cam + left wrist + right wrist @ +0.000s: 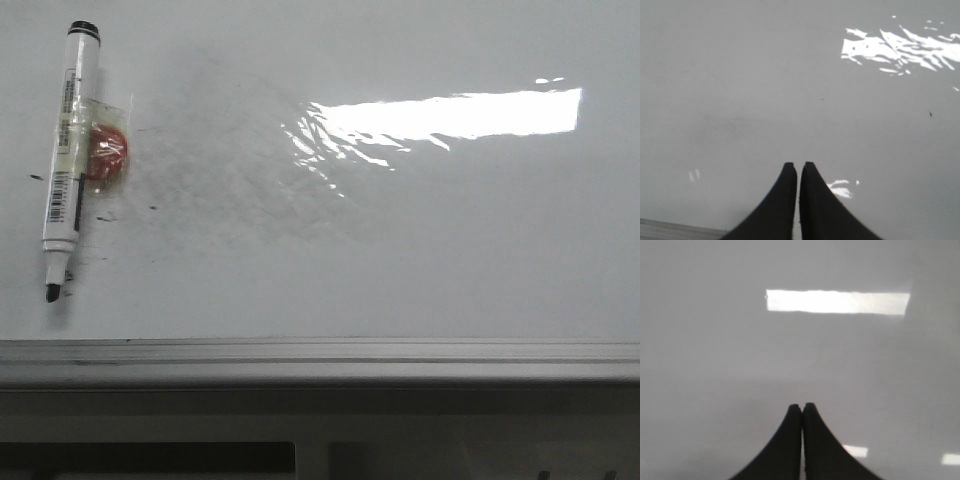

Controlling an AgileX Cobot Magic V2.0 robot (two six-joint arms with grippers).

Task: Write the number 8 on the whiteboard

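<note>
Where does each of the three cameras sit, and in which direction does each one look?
Front view: looks forward and down over the whiteboard and a marker lying on it; no arm shows.
Left wrist view: sits on the left arm, looks at the board past the closed left gripper.
Right wrist view: sits on the right arm, looks at the board past the closed right gripper.
All three share the glossy board with glare.

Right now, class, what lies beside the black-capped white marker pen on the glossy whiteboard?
Beside the white marker pen sits a round red object, taped to it, on the glossy whiteboard. What the barrel covers stays hidden.
</note>
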